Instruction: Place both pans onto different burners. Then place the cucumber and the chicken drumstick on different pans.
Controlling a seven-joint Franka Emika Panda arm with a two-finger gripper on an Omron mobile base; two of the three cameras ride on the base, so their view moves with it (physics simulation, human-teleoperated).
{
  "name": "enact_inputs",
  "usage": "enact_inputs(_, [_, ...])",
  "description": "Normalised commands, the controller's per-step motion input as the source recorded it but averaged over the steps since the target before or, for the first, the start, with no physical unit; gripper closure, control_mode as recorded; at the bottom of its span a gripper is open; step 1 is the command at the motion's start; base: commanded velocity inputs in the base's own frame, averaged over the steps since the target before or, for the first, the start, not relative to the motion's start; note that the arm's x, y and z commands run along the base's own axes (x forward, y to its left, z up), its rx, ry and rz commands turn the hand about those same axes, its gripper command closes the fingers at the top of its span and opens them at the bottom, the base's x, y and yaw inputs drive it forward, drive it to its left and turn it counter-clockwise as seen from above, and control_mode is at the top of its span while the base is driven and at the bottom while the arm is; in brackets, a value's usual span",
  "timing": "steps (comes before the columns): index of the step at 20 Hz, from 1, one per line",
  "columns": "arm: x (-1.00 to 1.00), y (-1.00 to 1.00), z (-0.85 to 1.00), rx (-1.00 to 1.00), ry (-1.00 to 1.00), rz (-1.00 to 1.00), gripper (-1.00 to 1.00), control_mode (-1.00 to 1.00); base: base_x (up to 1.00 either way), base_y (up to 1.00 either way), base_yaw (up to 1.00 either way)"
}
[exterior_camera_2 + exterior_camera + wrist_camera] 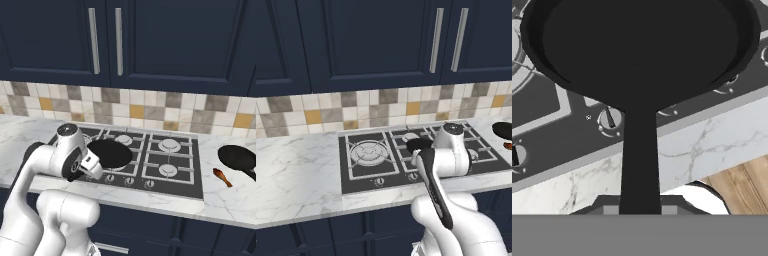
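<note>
The two-finger gripper (pixel 95 170) was clamped on the handle of a round matte-black frying pan (pixel 109 152), which sat over the black cooktop's (pixel 172 172) front-middle burner, above its knobs.

Dark navy cabinets (pixel 356 45) with long silver handles (pixel 93 40) hang above a tiled backsplash (pixel 331 112); below it, a white marble counter (pixel 296 175). Wooden floor (pixel 742 185) lies beneath the counter.

Held pan (pixel 110 152): we see it matte black, handle clamped in the tool (pixel 89 170), over the cooktop's (pixel 175 172) front-middle burner.
Second pan (pixel 237 158): on the surface, right of the cooktop.
Drumstick (pixel 220 176): orange-brown, just beside it.
</note>
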Motion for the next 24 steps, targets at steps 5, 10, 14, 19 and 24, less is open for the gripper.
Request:
enact_inputs(5, [-0.14, 0.03, -0.13, -0.17, 0.01, 0.01, 1.00, -1.00, 0.00, 0.00, 0.00])
enact_inputs(10, [0.00, 0.00, -0.32, -0.03, 0.00, 0.00, 1.00, -1.00, 0.00, 0.00, 0.00])
enact_inputs(14, [-0.04, 0.00, -0.54, 0.00, 0.00, 0.00, 1.00, -1.00, 0.00, 0.00, 0.00])
enact_inputs(19, [0.00, 0.00, -0.34, 0.00, -0.01, 0.00, 1.00, -1.00, 0.00, 0.00, 0.00])
enact_inputs(24, [0.14, -0.06, -0.39, 0.00, -0.02, 0.00, 1.00, -1.00, 0.00, 0.00, 0.00])
